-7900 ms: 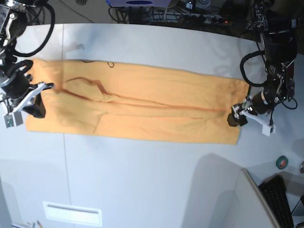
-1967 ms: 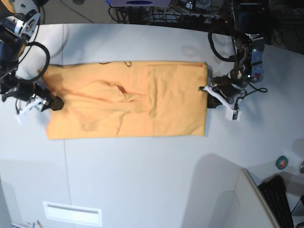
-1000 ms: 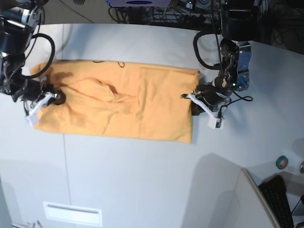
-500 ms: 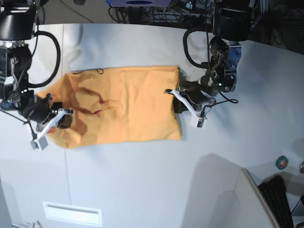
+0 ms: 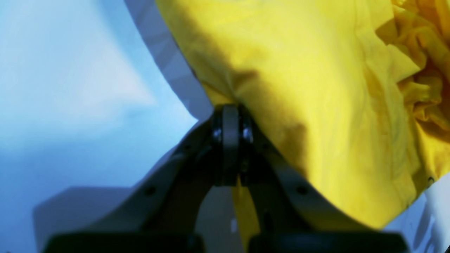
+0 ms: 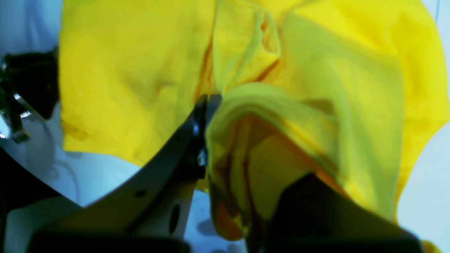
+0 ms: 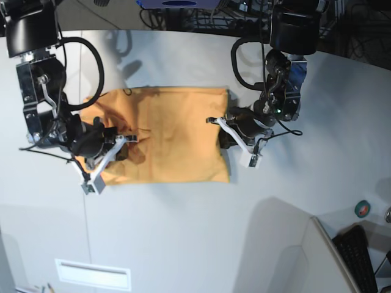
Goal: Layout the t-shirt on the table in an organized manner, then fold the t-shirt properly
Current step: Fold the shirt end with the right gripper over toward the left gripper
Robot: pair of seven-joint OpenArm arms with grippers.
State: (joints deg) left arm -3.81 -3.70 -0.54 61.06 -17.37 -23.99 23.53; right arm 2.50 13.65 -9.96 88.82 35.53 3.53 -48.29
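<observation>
Both ends carried inward: the left gripper [image 7: 225, 132] and right gripper [image 7: 120, 145], each clenched on the t-shirt [image 7: 171, 137], have shortened it mid-table [image 7: 183, 244], toward the far edge; folding well underway.

The base view is evenly bright and fairly sharp, with soft grey shadows of the arms on the tabletop [image 7: 183, 232]. Both wrist views are blurred and oversaturated, tinted blue on the white surface, with the claw parts dark and out of focus.
</observation>
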